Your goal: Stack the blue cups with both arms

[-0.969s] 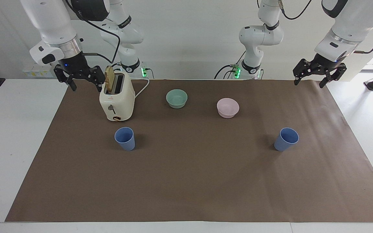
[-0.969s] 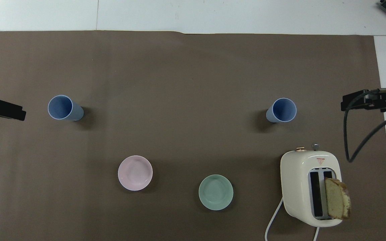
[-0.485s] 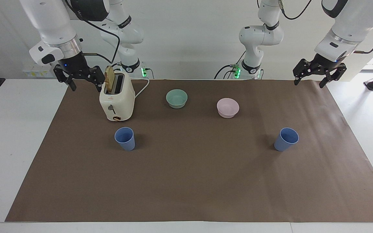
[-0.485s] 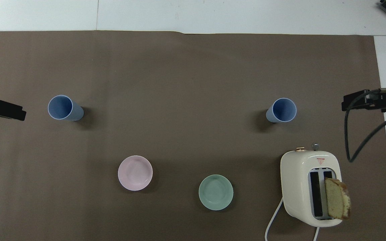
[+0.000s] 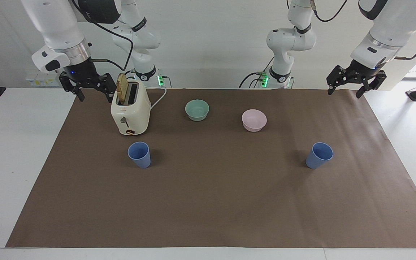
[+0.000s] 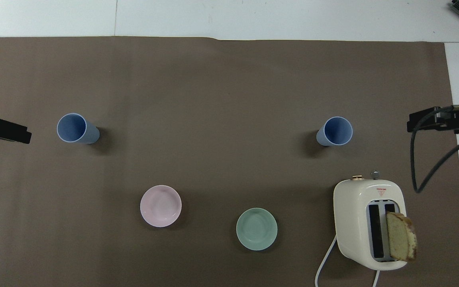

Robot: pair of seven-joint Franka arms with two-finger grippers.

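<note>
Two blue cups stand upright and apart on the brown mat. One blue cup (image 5: 139, 154) (image 6: 335, 131) is toward the right arm's end, just farther from the robots than the toaster. The other cup (image 5: 319, 155) (image 6: 76, 128) is toward the left arm's end. My right gripper (image 5: 95, 94) (image 6: 432, 120) hangs open and empty in the air beside the toaster, over the mat's edge. At the other end my left gripper (image 5: 344, 91) (image 6: 4, 132) is raised over the mat's corner, open, with nothing in it. Neither gripper touches a cup.
A cream toaster (image 5: 130, 112) (image 6: 369, 223) with a bread slice (image 5: 121, 88) in one slot stands near the right arm. A mint-green bowl (image 5: 197, 109) and a pale pink bowl (image 5: 254, 120) sit nearer the robots than the cups. Two small white arms (image 5: 287, 43) stand at the table's edge.
Both grippers have stayed in place and stay open. The cups, the bowls and the toaster have not moved.
</note>
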